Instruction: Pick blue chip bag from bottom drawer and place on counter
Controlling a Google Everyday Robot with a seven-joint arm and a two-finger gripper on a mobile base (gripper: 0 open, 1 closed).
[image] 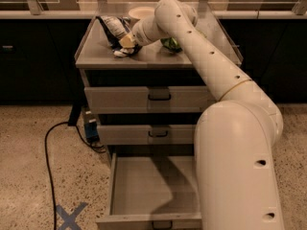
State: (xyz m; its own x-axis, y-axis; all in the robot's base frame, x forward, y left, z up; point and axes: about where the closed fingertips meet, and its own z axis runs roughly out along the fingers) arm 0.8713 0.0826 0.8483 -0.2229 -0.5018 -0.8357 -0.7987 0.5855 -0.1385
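Observation:
The blue chip bag point(112, 30) stands tilted on the left part of the counter point(158, 59), its lower end touching the grey top. My gripper point(125, 42) reaches over the counter from the right and is opening at the bag's lower right edge. The bottom drawer point(144, 186) is pulled wide open below, and the tray shows nothing inside. My white arm hides its right part.
A green chip bag point(171, 44) lies on the counter behind my arm. A white bowl point(138, 12) sits at the counter's back. The two upper drawers point(153, 99) are closed. A black cable point(48, 147) and a blue box point(91, 128) lie on the floor to the left.

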